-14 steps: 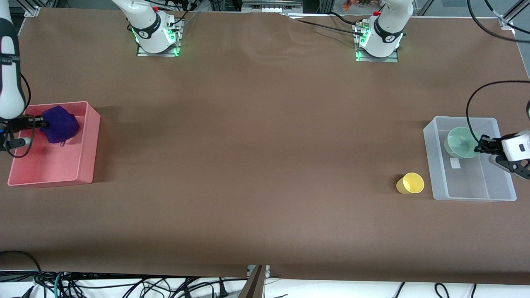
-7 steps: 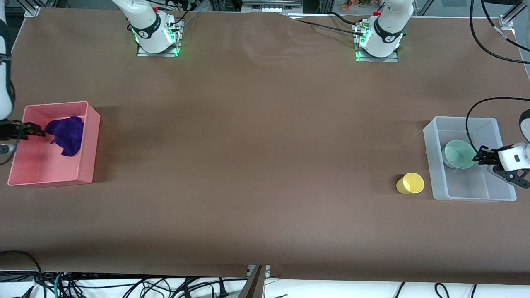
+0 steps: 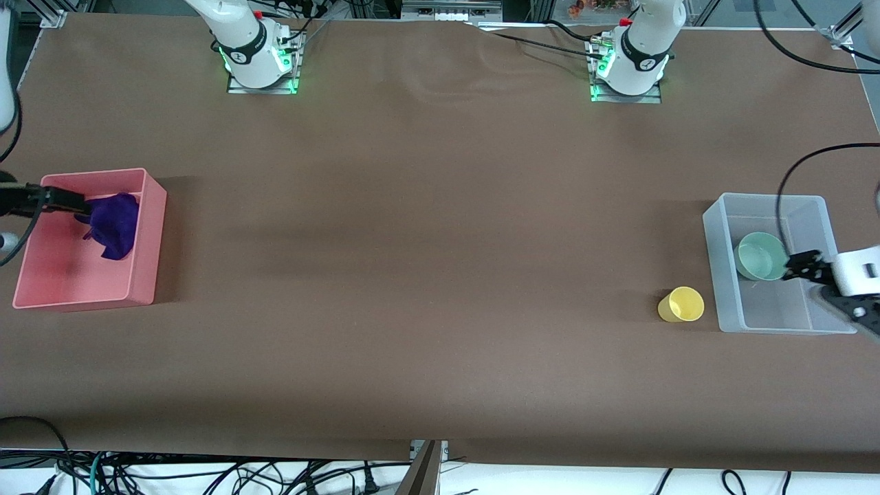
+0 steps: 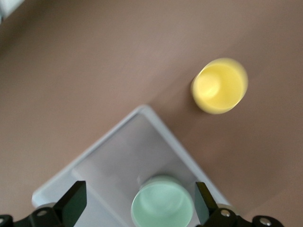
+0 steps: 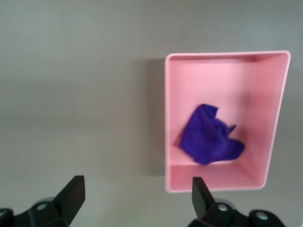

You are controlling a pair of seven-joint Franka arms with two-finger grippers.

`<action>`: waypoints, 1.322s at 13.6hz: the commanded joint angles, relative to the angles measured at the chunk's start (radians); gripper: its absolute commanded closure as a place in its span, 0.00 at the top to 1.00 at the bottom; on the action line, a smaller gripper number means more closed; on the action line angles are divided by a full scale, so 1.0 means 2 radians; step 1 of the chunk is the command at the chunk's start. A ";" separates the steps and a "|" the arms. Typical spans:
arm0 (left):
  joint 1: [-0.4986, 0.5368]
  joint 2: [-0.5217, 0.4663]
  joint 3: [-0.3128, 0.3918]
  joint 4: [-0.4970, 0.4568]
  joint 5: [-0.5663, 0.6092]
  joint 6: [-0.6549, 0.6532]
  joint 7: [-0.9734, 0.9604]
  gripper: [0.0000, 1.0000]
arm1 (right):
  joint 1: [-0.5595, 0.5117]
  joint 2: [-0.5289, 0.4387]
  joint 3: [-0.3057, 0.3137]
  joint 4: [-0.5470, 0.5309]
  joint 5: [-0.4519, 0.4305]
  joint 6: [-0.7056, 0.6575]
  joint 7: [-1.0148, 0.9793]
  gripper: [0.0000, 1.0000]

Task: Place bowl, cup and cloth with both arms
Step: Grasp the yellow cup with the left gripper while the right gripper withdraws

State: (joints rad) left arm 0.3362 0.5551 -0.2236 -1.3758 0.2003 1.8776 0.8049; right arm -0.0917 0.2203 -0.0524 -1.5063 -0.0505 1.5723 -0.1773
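Front view showing two of three jobs done: purple cloth (image 3: 111, 223) lying in pink bin (image 3: 144, 275), mint bowl (image 3: 760, 256) sitting in clear bin (image 3: 725, 289). Yellow cup (image 3: 682, 304) waiting on worktop beside clear bin. Left hand (image 3: 797, 268) over clear bin, released. Right hand (image 3: 69, 203) over pink bin, released.

Bowl (image 3: 760, 256) in bin (image 3: 729, 302), cup (image 3: 681, 304) just beside.

Brown table (image 3: 440, 275) spans view; tangled cables (image 3: 206, 474) on white floor along its near edge.
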 commanded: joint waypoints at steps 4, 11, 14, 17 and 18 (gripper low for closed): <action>-0.063 0.072 0.008 0.010 0.013 0.063 0.034 1.00 | -0.009 -0.056 0.065 -0.003 -0.022 -0.035 0.025 1.00; -0.058 0.110 0.009 -0.038 0.016 0.139 0.091 0.48 | -0.011 -0.084 0.055 -0.002 -0.038 -0.048 0.004 1.00; -0.058 0.109 0.009 -0.035 0.015 0.137 0.097 0.00 | -0.011 -0.083 0.039 0.001 0.003 -0.059 0.020 1.00; -0.055 0.081 0.011 -0.029 0.015 0.120 0.095 0.00 | -0.008 -0.083 0.045 0.001 0.001 -0.061 0.048 1.00; -0.056 0.070 0.011 -0.028 0.014 0.095 0.095 0.00 | -0.007 -0.083 0.045 0.001 0.001 -0.064 0.049 1.00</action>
State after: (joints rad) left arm 0.2241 0.7601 -0.2050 -1.4240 0.2023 2.1358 0.9833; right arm -0.1041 0.0645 0.0290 -1.5033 -0.0612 1.4642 -0.1095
